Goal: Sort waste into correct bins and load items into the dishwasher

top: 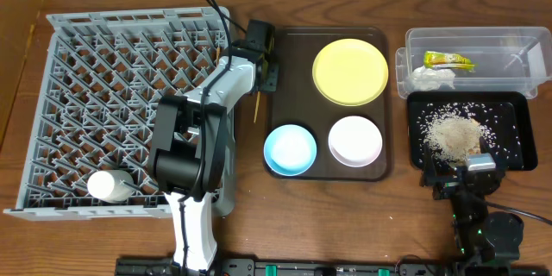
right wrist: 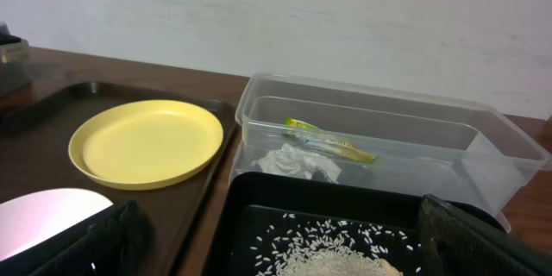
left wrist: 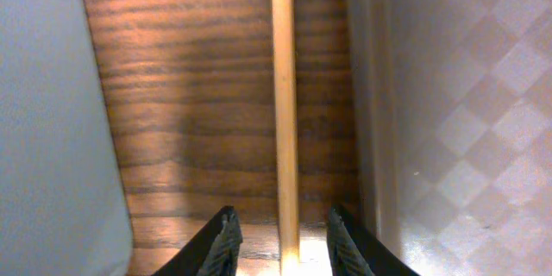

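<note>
The left gripper (left wrist: pixel 283 228) hangs with its jaws parted, one finger on each side of a wooden chopstick (left wrist: pixel 285 112), nothing gripped yet. The chopstick lies flat on the bare strip of table just off the left edge of the brown serving tray (left wrist: pixel 466 121), parallel to that edge and between the tray and the grey dish rack (left wrist: pixel 43 155) (a second stick shows in the rack).

The pick looks to need care. The gripper should come straight down until both fingers nearly meet the wood of the table, stay centred, and close slowly, since a thin round stick may roll or squirt out. The finger nearest the tray has little room, so it should not catch the rim.

On the tray sit the yellow plate (top: pixel 349 71), blue bowl (top: pixel 290 149) and white bowl (top: pixel 354 140). Off the tray's right edge are the clear tub (top: pixel 526 43), holding the wrapper (top: pixel 448 60) and tissue (top: pixel 429 78), and the black tray (top: pixel 509 112) of rice scraps (top: pixel 453 134). There the right gripper (right wrist: pixel 278 233) hovers, fingers spread and empty. The white cup (top: pixel 108 185) lies in the rack, well apart from the tray.
</note>
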